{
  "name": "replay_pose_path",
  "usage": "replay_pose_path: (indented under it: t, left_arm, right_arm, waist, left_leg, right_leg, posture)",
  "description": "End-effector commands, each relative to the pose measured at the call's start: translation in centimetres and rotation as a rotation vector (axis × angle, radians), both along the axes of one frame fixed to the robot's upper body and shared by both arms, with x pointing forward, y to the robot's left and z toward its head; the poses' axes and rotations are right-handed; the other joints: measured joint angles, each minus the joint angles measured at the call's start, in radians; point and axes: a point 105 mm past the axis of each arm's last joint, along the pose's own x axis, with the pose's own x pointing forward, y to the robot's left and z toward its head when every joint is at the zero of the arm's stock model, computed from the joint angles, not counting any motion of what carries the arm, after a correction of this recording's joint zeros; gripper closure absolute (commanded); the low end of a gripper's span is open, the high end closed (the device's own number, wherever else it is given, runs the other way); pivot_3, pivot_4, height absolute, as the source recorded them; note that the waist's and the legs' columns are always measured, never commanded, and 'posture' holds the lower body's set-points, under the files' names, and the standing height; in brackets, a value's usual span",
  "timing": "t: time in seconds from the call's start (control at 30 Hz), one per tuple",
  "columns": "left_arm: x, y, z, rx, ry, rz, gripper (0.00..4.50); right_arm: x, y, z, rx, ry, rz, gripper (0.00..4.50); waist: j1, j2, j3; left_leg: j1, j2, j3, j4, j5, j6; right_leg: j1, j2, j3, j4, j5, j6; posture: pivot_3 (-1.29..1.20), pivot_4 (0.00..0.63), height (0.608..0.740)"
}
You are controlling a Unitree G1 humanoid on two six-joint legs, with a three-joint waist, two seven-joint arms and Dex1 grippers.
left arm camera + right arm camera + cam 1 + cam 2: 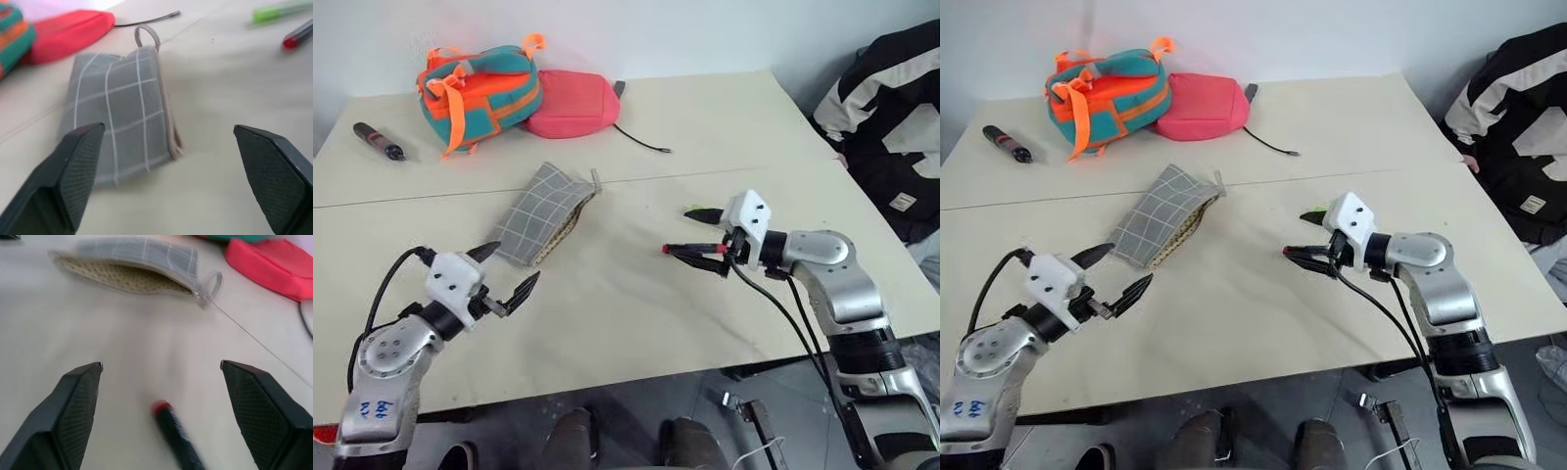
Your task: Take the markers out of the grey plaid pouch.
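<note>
I see the grey plaid pouch (545, 213) flat on the tabletop (626, 313), red marker (173, 433) and green marker (281, 10) lying nearby; both grippers' jaws stand apart, empty.

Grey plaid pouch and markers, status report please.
Both claws, left and right, open, holding nothing. Grey plaid pouch flat on table. Red marker, green marker out. Nothing in the way.

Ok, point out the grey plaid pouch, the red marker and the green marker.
grey plaid pouch (540, 211), left eye view, middle of its plaid face.
red marker (296, 35), left wrist view, barrel by its red end.
green marker (279, 10), left wrist view, its green barrel.
</note>
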Motion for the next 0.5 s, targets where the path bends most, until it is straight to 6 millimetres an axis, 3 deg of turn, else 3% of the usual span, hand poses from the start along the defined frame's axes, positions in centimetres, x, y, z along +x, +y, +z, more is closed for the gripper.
replay_pose_path:
  t: [0.03, 0.1, 0.3, 0.4, 0.5]
  left_arm:
    - [-1.2, 2.6, 0.0, -0.099, 0.052, 0.100, 0.01]
    - [-1.7, 3.8, -0.3, -0.051, 0.041, 0.138, 0.01]
    - [-2.1, 6.1, -1.5, -0.059, 0.067, 0.242, 0.01]
    - [-1.9, 7.0, -2.3, -0.075, 0.068, 0.278, 0.01]
    - [-1.8, 6.6, -2.1, -0.058, 0.039, 0.243, 0.01]
  right_arm:
    - [-3.4, -0.3, -0.9, 0.073, 0.041, 0.067, 0.48]
    - [-4.3, -1.3, -2.9, 0.028, 0.069, 0.048, 0.48]
    - [-4.3, -3.3, -5.8, -0.019, 0.099, -0.036, 0.48]
    - [-4.2, -3.5, -6.4, -0.032, 0.089, -0.039, 0.48]
    - [-3.8, -3.2, -6.5, -0.037, 0.075, -0.027, 0.48]
  waist:
    - [0.000, -0.001, 0.000]
    - [-0.001, -0.001, 0.000]
    - [-0.003, -0.001, -0.001]
    - [-0.003, -0.001, -0.001]
    - [-0.002, -0.001, -0.001]
  left_leg:
    - [0.000, 0.000, 0.000, 0.000, -0.001, 0.000]
    - [0.000, 0.000, 0.000, 0.000, -0.001, 0.000]
    - [0.002, 0.000, 0.003, 0.001, -0.002, 0.001]
    - [0.002, 0.000, 0.003, 0.001, -0.002, -0.001]
    - [0.001, 0.000, 0.004, 0.001, -0.002, 0.000]
  right_leg:
    - [0.000, 0.000, 0.000, -0.001, 0.000, 0.000]
    - [0.001, 0.000, 0.000, -0.002, 0.000, 0.000]
    - [-0.001, 0.000, 0.002, -0.004, 0.001, -0.001]
    - [-0.002, 0.000, 0.002, -0.004, 0.001, -0.001]
    - [-0.002, 0.000, 0.002, -0.004, 0.001, -0.001]
  posture:
    - [0.00, 0.150, 0.740]
    - [0.00, 0.150, 0.740]
    - [0.00, 0.150, 0.740]
    - [0.00, 0.150, 0.740]
    - [0.00, 0.150, 0.740]
